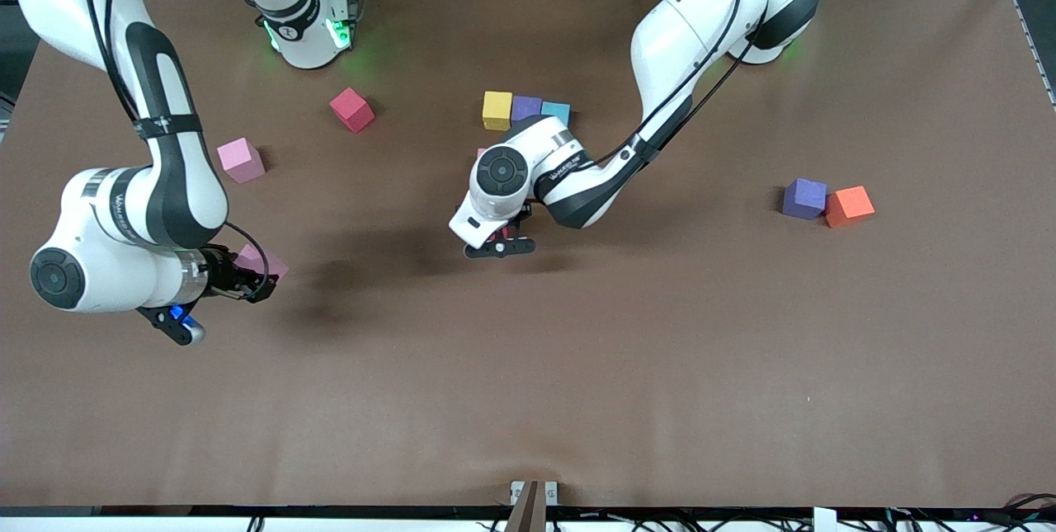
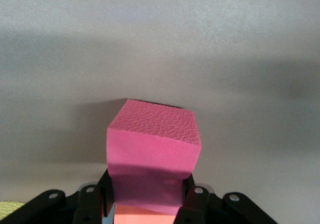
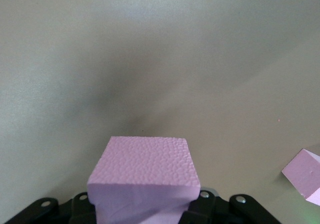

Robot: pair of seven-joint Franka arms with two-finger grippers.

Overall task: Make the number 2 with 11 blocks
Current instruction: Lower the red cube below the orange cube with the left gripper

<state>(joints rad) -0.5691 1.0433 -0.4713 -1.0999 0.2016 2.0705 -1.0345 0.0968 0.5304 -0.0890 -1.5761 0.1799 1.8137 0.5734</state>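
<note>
Left wrist view: left hand (image 2: pixel 145 204) pinches a magenta block (image 2: pixel 152 149), foam dented; right wrist view: right hand (image 3: pixel 145 206) clamps a pale pink block (image 3: pixel 145 171). Light, soft; grip flat sides gently.

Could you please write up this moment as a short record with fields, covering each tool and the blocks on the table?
left tool: shut on a deep pink block, just nearer the camera than the row
right tool: shut on a light pink block, toward the right arm's end of the table
row started: yellow block, purple block, light blue block, side by side
loose blocks: red block, pale pink block, second purple block touching an orange block
number 2: not yet formed
</note>
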